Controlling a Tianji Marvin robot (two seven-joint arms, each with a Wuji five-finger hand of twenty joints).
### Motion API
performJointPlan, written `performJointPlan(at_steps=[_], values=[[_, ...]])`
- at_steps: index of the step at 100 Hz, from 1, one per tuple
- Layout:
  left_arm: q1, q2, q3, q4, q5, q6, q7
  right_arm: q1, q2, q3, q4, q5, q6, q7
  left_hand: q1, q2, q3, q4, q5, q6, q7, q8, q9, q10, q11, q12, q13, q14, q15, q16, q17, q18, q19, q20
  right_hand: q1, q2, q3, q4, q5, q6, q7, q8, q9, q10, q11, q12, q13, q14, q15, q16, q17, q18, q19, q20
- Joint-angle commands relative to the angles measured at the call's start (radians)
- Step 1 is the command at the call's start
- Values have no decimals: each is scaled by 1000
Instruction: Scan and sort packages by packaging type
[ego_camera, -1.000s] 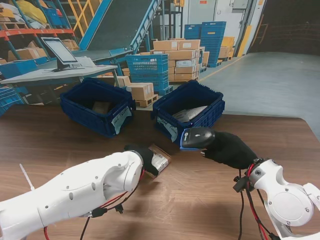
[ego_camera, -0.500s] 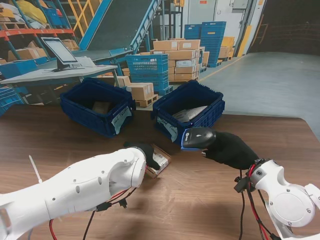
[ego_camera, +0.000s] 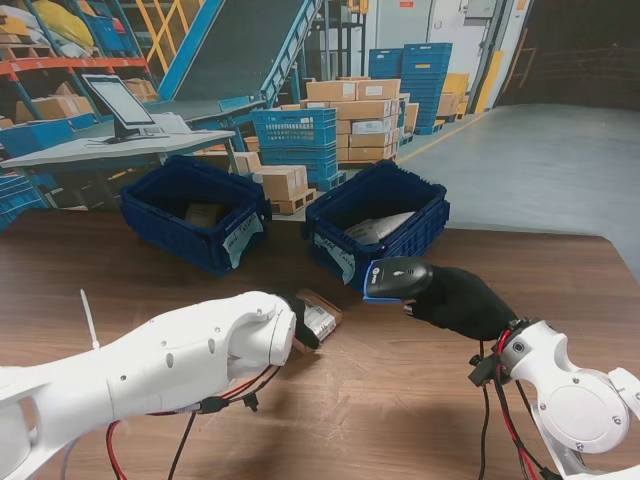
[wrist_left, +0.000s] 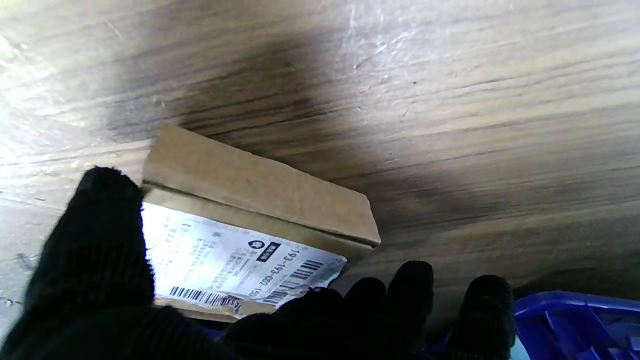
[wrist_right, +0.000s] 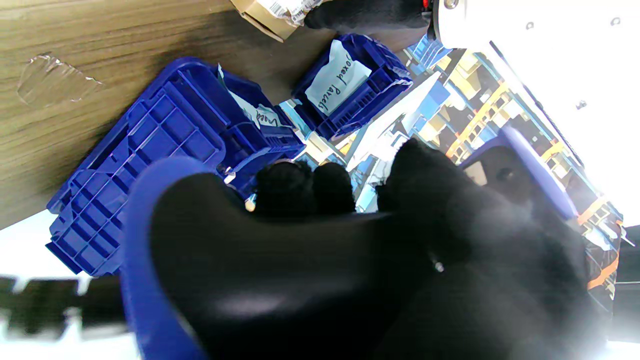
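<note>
On the wooden table (ego_camera: 420, 400), just in front of the two bins, lies a small cardboard box (ego_camera: 318, 318) with a white barcode label (wrist_left: 235, 262) facing up. The left hand (ego_camera: 300, 322), in a black glove, has its thumb on one edge of the box and its fingers (wrist_left: 415, 290) curled at the other, seemingly gripping it while it sits flat on the table. To its right, the right hand (ego_camera: 465, 300) is closed around a black and blue barcode scanner (ego_camera: 395, 278), held above the table with its head toward the box. Farther from me stand two blue bins: the left bin (ego_camera: 190, 212) holds something brown, and the right bin (ego_camera: 378, 225) holds a pale bagged parcel. Some sorting looks done already; this box seems awaiting scanning, then placement in a bin.
</note>
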Motion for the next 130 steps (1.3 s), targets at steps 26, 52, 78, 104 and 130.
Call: performJointPlan(at_steps=[26, 52, 78, 104, 130], values=[[-3, -19, 59, 44, -12, -59, -55, -9, -5, 7, -5, 4, 0, 17, -5, -89, 182, 64, 104, -20, 105, 24, 82, -6, 14, 19, 64, 67, 26, 18, 22, 78, 18, -18, 106, 81, 88, -11, 69, -66, 29, 17, 19, 32, -9, 6, 2, 13, 2, 1, -4, 0, 9, 6], [33, -13, 45, 33, 46, -76, -22, -10, -5, 9, -3, 5, 1, 15, 52, -171, 401, 127, 310, -118, 210, 142, 357, -87, 88, 147, 306, 20, 159, 125, 116, 67, 200, 30, 106, 83, 88, -11, 69, -65, 29, 17, 20, 31, -9, 7, 3, 11, 2, 1, -5, 1, 9, 6], [82, -14, -2, 38, 109, -83, 36, -14, -6, 10, -9, 2, 3, 10, 164, -211, 551, 210, 456, -275, 435, 445, 514, -227, 456, 299, 585, -67, 352, 307, 267, 59, 437, 117, 106, 82, 86, -10, 69, -67, 28, 16, 18, 31, -10, 6, 3, 12, 2, 1, -5, -1, 9, 6], [135, -14, -62, 38, 162, -107, 96, -17, -7, 9, -13, -1, 6, 7, 364, -402, 702, 115, 436, -447, 992, 564, 798, -338, 460, 664, 771, -128, 601, 507, 379, 73, 646, 230, 106, 83, 86, -10, 69, -65, 28, 16, 18, 31, -9, 6, 2, 11, 2, 1, -5, 0, 9, 6], [153, -1, -97, 9, 184, -126, 103, -18, -8, 7, -18, -6, 10, 3, 367, -417, 738, 139, 437, -444, 1050, 538, 804, -322, 497, 680, 793, -123, 672, 570, 397, 98, 719, 296, 105, 82, 85, -9, 69, -65, 27, 15, 18, 32, -9, 6, 2, 11, 2, 1, -4, 0, 9, 6]])
